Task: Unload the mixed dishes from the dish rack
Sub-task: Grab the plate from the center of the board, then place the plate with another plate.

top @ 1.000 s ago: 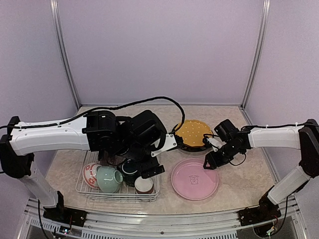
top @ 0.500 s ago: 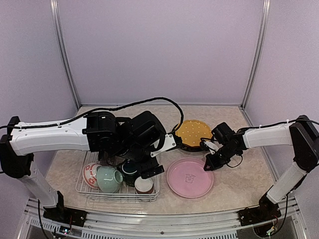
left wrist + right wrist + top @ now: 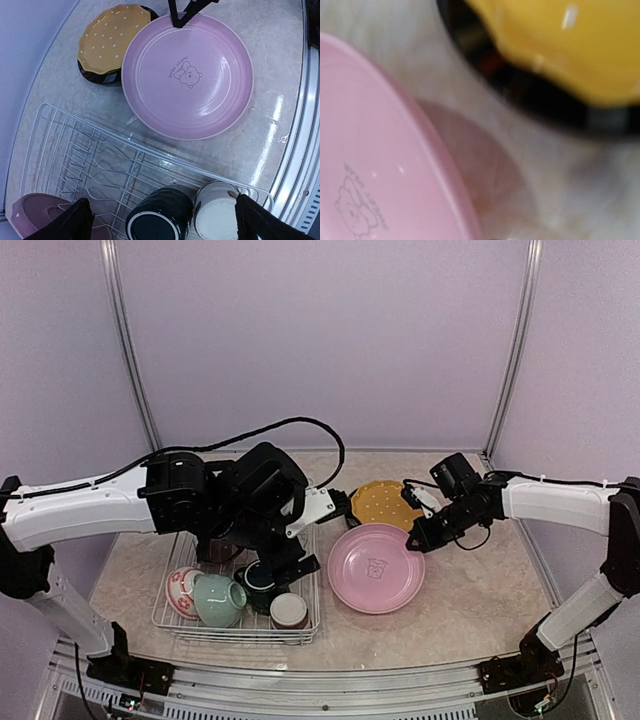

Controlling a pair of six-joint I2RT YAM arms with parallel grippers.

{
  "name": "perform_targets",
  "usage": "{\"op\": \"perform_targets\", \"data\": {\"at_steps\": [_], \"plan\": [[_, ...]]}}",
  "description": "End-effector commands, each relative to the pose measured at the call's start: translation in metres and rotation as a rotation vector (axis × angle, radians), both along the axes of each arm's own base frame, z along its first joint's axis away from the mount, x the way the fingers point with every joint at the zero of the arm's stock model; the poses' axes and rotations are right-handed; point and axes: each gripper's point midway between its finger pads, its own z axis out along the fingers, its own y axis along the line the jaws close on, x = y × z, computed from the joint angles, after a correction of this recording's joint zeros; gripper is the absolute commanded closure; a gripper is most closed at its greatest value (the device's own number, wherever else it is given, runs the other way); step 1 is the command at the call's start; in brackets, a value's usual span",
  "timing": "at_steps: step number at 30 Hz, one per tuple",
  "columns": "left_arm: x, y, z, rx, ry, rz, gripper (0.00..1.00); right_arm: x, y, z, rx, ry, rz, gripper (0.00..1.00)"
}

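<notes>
A: How many dishes, and where?

B: Three plates are out on the table (image 3: 470, 610): a pink plate (image 3: 375, 568), and just behind it a yellow dotted plate (image 3: 378, 505) stacked on a black plate (image 3: 92, 76). The dish rack (image 3: 90, 150) holds three cups, a green cup (image 3: 218, 598), a dark cup (image 3: 258, 578) and a brown-and-white cup (image 3: 288, 611). It also holds two bowls, a patterned bowl (image 3: 182, 590) and a dark red bowl (image 3: 30, 215).

A: And the grippers?

B: The right gripper (image 3: 412, 540) is clamped on the pink plate's far rim, with that edge raised off the table. The left gripper (image 3: 165, 220) hangs spread wide, holding nothing, above the dark cup and the brown-and-white cup.
</notes>
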Motion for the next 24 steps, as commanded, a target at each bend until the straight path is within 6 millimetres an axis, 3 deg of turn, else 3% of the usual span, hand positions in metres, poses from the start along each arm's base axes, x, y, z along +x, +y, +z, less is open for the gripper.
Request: {"op": "perform_targets", "data": {"at_steps": [1,5,9,16,24], "plan": [[0.001,0.003,0.017,-0.104,0.03,0.024,0.04,0.036,-0.007,0.039,0.038,-0.087,-0.045,1.0],[0.007,0.01,0.029,-0.157,0.038,0.063,0.01,0.072,-0.02,0.059,0.062,-0.135,-0.117,1.0],[0.014,0.017,0.041,-0.213,0.046,0.111,0.01,0.107,-0.04,0.063,0.069,-0.16,-0.205,1.0],[0.021,0.031,0.058,-0.328,0.075,0.185,0.01,0.153,-0.07,0.05,0.102,-0.165,-0.314,1.0],[0.021,0.044,0.064,-0.366,0.085,0.219,0.01,0.184,-0.074,0.028,0.116,-0.126,-0.344,1.0]]}}
